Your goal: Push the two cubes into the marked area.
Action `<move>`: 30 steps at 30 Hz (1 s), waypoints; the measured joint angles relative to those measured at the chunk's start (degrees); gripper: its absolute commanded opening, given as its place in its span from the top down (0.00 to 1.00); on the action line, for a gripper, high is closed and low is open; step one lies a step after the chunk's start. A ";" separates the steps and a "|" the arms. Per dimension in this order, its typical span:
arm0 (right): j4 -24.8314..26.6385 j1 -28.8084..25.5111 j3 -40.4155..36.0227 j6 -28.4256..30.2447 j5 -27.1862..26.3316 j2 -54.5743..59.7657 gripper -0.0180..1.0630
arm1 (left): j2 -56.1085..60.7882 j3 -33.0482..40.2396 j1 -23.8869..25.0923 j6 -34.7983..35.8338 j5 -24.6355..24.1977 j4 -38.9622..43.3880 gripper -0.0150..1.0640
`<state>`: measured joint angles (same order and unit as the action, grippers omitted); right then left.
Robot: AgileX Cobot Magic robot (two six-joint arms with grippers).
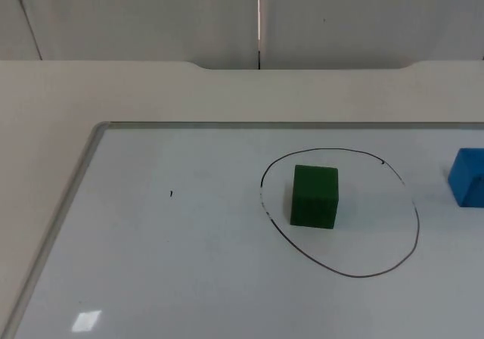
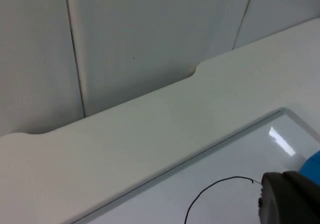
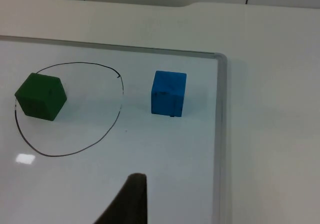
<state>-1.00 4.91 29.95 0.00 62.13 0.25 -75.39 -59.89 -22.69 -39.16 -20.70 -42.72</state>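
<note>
- We see a solid green cube (image 1: 314, 196) with matte faces sitting flat on the board, inside the hand-drawn black oval outline (image 1: 415, 225), close to the side of the line farthest from the other cube.
- We see a solid bright blue cube (image 3: 169, 93) with a few dark scuffs, resting flat and upright outside the oval, just beside its line, between the outline and the board's metal edge.
- The two cubes stand well apart.

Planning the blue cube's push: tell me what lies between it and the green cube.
Between the blue cube and the green cube lies bare whiteboard crossed by the drawn circle's line, seen in the right wrist view.
</note>
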 measured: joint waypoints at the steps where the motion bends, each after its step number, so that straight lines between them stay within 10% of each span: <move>1: 0.00 0.00 0.00 0.00 0.00 0.00 0.01 | 0.96 0.00 0.00 1.83 -0.11 1.77 0.99; 30: 0.00 0.00 0.00 0.00 0.00 0.00 0.01 | 35.45 21.06 0.00 15.45 -2.99 13.66 0.99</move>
<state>-1.00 4.91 29.95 0.00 62.13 0.25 -39.95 -38.83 -22.69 -23.70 -23.69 -29.07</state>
